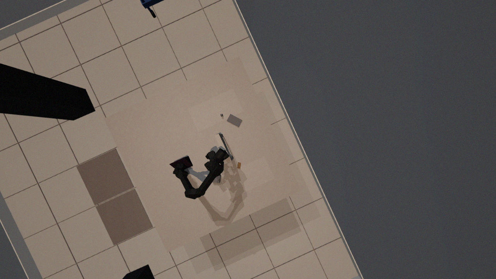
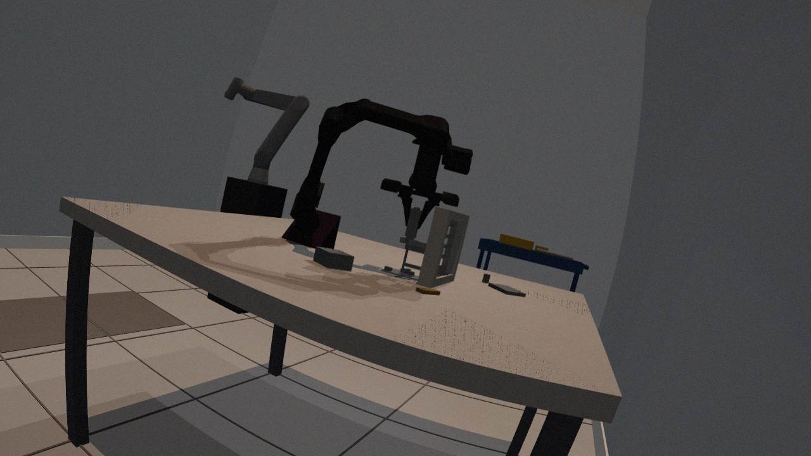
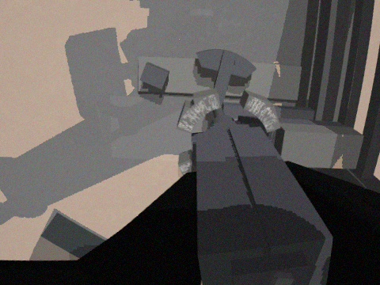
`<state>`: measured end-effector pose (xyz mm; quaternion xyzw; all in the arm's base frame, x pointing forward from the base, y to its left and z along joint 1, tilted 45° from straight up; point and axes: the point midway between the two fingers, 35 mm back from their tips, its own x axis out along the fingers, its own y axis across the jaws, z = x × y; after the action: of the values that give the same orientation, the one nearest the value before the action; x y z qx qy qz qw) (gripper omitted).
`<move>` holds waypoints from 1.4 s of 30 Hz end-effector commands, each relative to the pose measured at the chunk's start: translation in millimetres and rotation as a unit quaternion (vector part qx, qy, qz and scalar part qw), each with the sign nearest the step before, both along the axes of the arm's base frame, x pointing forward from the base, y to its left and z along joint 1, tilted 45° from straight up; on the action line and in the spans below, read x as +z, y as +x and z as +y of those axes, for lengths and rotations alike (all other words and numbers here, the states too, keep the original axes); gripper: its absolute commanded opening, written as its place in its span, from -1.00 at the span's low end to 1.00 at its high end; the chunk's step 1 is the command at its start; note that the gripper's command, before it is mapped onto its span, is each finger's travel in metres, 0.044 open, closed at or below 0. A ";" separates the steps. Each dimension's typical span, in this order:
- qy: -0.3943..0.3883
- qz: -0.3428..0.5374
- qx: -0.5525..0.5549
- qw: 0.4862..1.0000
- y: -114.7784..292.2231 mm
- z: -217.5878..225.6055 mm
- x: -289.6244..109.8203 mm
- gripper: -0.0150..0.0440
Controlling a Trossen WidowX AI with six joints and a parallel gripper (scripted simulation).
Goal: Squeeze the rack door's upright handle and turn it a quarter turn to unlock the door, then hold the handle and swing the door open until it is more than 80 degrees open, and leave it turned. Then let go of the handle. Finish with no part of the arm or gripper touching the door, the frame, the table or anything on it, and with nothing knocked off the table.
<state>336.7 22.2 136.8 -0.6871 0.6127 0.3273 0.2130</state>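
Observation:
My gripper (image 2: 414, 226) (image 3: 237, 180) points down and is shut on the upright handle (image 2: 414, 216) (image 3: 237, 182), with one finger on each side of its dark grey grip. The handle stands beside the pale upright rack (image 2: 433, 249) (image 1: 226, 146), on brackets that reach out from it. The rack's dark vertical bars (image 3: 336, 59) fill the right of the wrist view. Below the handle are a fan-shaped grey piece (image 3: 226, 65) and two curved pale pieces. No wide door gap shows. The exact door angle cannot be told, and the arm hides the handle in the top view.
A grey block (image 2: 333, 258) (image 3: 73, 233) lies by the arm's base. An orange piece (image 1: 238, 165) (image 2: 427, 291) lies close to the rack's near end. A small dark cube (image 1: 221, 115) (image 2: 486, 278) and a flat grey plate (image 1: 234, 120) (image 2: 506, 289) lie beyond its far end.

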 end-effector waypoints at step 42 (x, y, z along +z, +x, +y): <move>0.013 -0.234 -0.240 0.942 -47.6 18.8 -21.4 -0.41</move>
<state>290.5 39.2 117.7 -0.5889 0.6877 0.1283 0.4047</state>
